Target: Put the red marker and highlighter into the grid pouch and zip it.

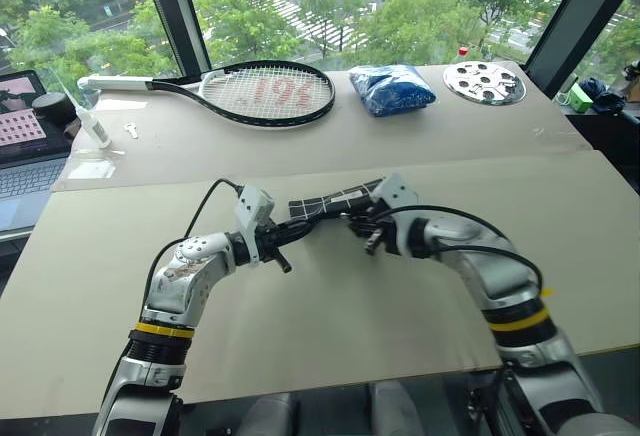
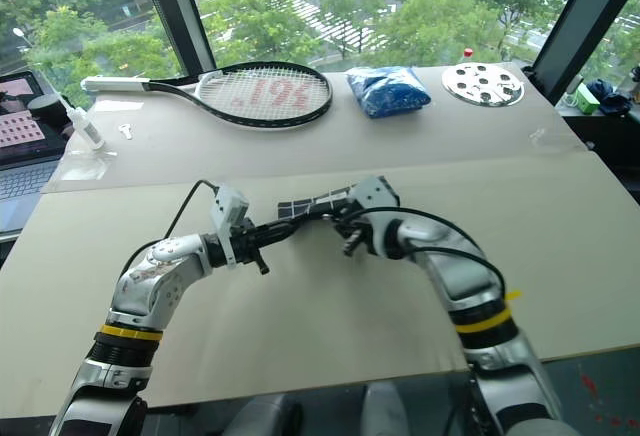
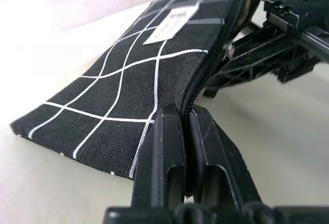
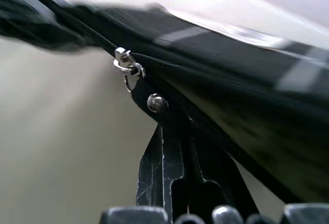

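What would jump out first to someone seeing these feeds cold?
The grid pouch held up over the middle of the table, the left gripper shut on its zipper edge and the right gripper shut on the zipper pull strap. Behind it a tennis racket and a blue bag lie by the window.

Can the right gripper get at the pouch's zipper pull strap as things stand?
Probably yes: the right gripper is shut on the zipper pull strap, while the left gripper pinches the grid pouch edge.
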Motion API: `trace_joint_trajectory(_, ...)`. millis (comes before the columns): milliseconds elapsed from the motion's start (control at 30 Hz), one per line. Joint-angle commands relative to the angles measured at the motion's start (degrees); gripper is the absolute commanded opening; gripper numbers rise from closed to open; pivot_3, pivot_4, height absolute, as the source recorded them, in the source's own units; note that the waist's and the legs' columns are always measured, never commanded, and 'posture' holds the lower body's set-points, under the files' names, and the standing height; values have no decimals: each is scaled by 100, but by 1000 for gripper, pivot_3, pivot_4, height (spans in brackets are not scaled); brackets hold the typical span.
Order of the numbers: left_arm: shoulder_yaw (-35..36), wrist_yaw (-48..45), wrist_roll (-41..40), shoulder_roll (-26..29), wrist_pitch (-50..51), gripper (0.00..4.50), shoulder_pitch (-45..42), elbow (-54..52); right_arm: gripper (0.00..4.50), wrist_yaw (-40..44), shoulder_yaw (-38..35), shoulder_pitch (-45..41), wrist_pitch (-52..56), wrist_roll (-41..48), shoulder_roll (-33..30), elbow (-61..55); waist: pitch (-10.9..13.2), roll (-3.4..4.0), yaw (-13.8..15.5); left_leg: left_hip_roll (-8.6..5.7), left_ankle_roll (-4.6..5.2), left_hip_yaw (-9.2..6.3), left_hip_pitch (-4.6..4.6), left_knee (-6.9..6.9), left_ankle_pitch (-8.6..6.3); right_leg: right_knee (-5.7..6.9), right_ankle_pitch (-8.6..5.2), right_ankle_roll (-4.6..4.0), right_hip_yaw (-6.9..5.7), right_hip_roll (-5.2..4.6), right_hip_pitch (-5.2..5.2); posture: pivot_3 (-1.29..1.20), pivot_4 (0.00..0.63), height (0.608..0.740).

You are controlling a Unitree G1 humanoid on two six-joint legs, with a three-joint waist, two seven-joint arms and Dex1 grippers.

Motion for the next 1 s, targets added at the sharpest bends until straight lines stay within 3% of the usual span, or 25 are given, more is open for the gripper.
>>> trace_joint_trajectory(33, 91, -19, -39, 46, -83, 0, -26, -142, 42, -35, -909, 224, -404, -125, -741, 136, 0, 0, 1, 1, 0, 0, 0, -1, 0, 0, 0, 0, -1, 0, 0, 0, 150, 740)
trace_joint_trajectory(133, 80, -32, -34, 54, -90, 0, -32, -127, 42, -29, -1144, 355, -541, -96, -1057, 322, 0, 0, -20, 3, 2, 8, 1, -2, -1, -2, 0, 0, 2, 0, 1, 0, 150, 740)
trace_joint_trajectory(333, 39, -103, -32, 98, -115, 0, -92, -65, 1611, 366, -1451, 730, -500, 348, -1282, 80, 1, -1, -14, 7, 7, 21, 2, -2, -4, -4, 1, 1, 6, 0, 3, 0, 150, 740)
trace_joint_trajectory(367, 36, -108, -34, 99, -115, 0, -98, -63, 2122, 428, -1446, 768, -497, 392, -1273, -7, 1, -1, -20, 8, 9, 27, 7, -2, -5, -5, 1, 1, 10, 0, 4, 0, 150, 740)
trace_joint_trajectory(533, -20, -197, -13, 107, -141, 0, -134, -63, 3775, 904, -1904, 1016, 392, 1446, -1158, -332, 1, -2, -3, 9, 11, 30, 7, -2, -6, -7, 2, 2, 12, 1, 5, 0, 150, 740)
trace_joint_trajectory(833, -412, -433, 434, 231, -493, 0, -100, 21, 3775, 2178, -3157, 2520, -167, 2016, -2111, -471, 1, -2, 116, 5, 22, 36, 1, 3, -12, -47, 13, 15, 11, -1, 12, 0, 150, 740)
trace_joint_trajectory(1000, -922, -456, 898, 41, -978, 0, -163, 281, 3775, 2321, -3543, 2900, -680, 1896, -2272, -261, 1, -2, 109, 8, 30, 51, 17, 2, -17, -50, 14, 14, 16, -1, 19, 0, 150, 740)
